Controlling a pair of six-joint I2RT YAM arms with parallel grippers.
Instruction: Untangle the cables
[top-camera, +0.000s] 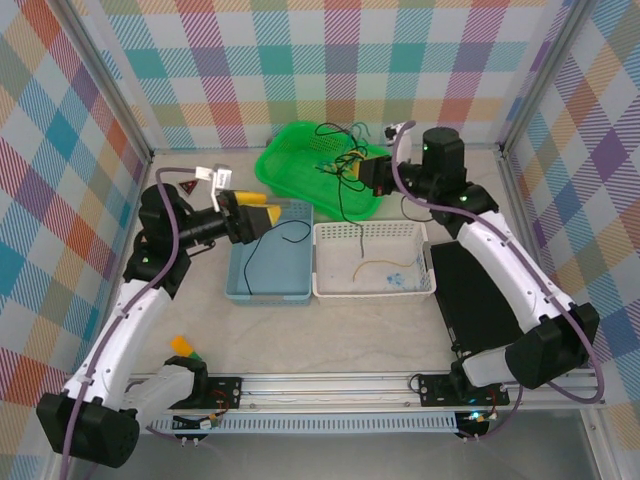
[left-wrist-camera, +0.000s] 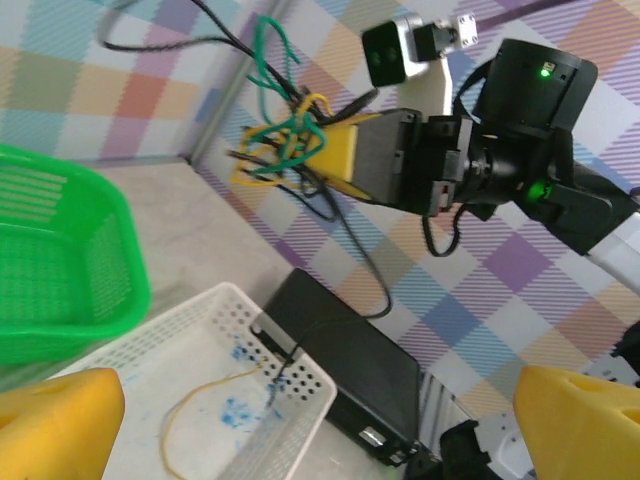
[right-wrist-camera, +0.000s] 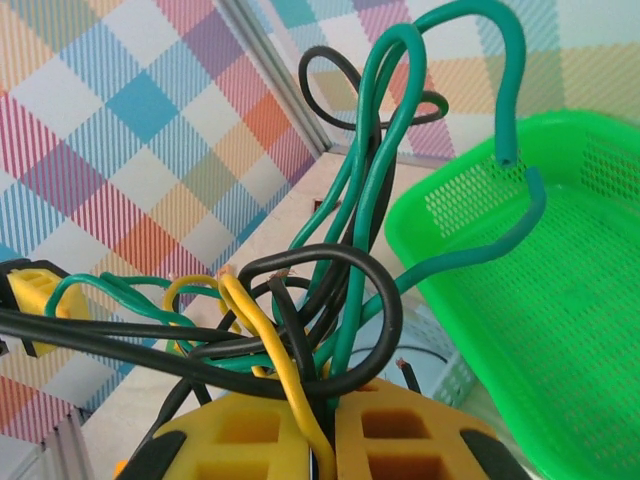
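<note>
Enclosed on three sides by walls (top-camera: 330, 60) in pastel plaid, framed with pale metal posts (top-camera: 115, 85). Floored by a beige tabletop (top-camera: 330, 335), evenly lit, edged at the near side by an aluminium rail (top-camera: 330, 383).

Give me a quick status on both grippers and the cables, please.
Left gripper open, over blue bin. Right gripper shut on cable tangle, above green basket. One black strand trails down to white basket.
</note>
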